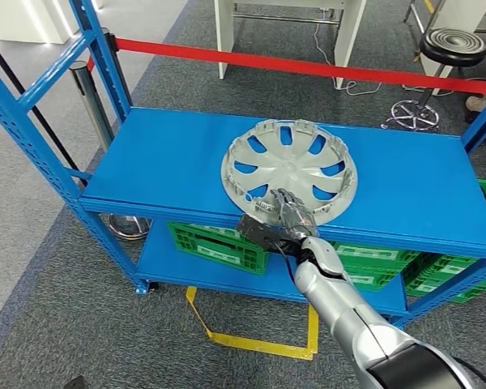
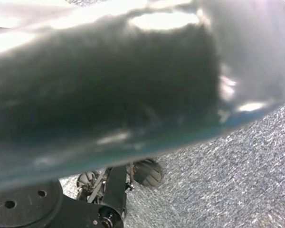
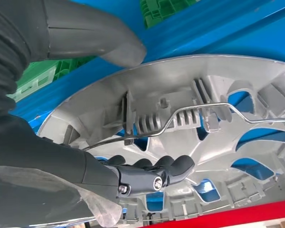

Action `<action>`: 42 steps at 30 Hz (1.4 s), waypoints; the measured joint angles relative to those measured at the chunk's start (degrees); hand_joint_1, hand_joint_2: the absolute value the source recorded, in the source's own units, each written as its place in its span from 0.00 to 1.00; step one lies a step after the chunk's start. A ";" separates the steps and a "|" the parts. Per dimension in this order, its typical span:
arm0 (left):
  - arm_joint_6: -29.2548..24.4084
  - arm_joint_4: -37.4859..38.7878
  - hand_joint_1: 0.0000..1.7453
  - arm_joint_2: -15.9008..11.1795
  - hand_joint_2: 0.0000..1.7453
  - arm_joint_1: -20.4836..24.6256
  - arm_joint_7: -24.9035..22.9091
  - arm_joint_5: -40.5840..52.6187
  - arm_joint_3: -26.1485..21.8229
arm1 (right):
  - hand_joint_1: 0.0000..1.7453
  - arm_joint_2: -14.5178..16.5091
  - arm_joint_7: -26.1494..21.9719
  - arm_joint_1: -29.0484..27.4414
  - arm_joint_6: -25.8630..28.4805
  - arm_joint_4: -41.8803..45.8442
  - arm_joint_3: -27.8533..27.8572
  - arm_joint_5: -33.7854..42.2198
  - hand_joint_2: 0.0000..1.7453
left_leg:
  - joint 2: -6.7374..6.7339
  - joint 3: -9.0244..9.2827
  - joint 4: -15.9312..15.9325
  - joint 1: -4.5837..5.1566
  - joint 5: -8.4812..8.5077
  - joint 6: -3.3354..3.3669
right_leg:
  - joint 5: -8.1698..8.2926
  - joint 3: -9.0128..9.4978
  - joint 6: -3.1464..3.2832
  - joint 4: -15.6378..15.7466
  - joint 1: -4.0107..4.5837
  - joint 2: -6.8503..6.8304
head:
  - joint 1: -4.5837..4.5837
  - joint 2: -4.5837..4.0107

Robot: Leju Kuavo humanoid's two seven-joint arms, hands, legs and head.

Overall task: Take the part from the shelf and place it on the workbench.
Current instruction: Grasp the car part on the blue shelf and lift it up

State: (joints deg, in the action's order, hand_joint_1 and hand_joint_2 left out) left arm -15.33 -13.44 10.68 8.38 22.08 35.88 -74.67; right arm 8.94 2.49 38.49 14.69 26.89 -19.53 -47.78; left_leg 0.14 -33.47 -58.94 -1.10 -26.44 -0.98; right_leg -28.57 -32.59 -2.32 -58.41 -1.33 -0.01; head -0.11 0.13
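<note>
At shelf (image 1: pixel 167 166) front edge: right hand (image 1: pixel 292 215) fingers over hubcap (image 1: pixel 289 166) rim.
Grasp unconfirmed, can't tell; light, thin plastic, likely flexes — grip rim.

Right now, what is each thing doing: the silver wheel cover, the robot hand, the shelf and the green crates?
Wheel cover: flat on the top shelf, ribbed inner side up, near edge in the robot hand.
Right robot hand: fingers curled over the cover's near rim, thumb outside it.
Shelf: holds the cover on top.
Green crates: sitting on the lower shelf.
</note>
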 joint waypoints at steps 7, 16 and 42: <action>-0.31 0.00 0.00 0.13 0.00 -0.01 -0.62 -0.28 -0.27 | 0.00 -0.55 3.20 1.88 -1.86 -2.19 -0.02 -2.58 1.00 | 0.01 0.14 0.00 0.00 -0.01 0.01 | -0.01 0.17 -0.01 0.01 0.00 -0.03 | 0.00 0.00; 0.37 0.00 0.00 -0.53 0.00 -0.14 -1.21 -0.43 -0.63 | 0.00 0.16 6.11 3.53 -4.57 -3.67 -0.40 -5.71 1.00 | 0.02 0.20 0.00 0.00 0.02 0.01 | 0.05 0.74 -0.02 0.01 0.00 -0.04 | 0.01 0.00; 0.15 0.00 0.00 -2.15 0.00 -0.11 2.17 -6.70 -3.37 | 1.00 2.46 6.40 8.08 -11.75 -6.95 -1.25 -10.11 1.00 | -0.01 0.18 0.00 -0.01 0.08 -0.03 | 0.16 0.84 0.02 0.00 0.02 0.07 | 0.01 0.00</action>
State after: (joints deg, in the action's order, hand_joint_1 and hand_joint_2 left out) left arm -15.19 -13.44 8.54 8.27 24.25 29.18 -78.04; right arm 11.40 8.90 46.57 2.94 19.94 -20.78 -57.89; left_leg 0.13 -33.29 -58.94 -1.11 -26.37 -1.01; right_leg -28.41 -31.75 -2.30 -58.41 -1.31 0.06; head -0.10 0.13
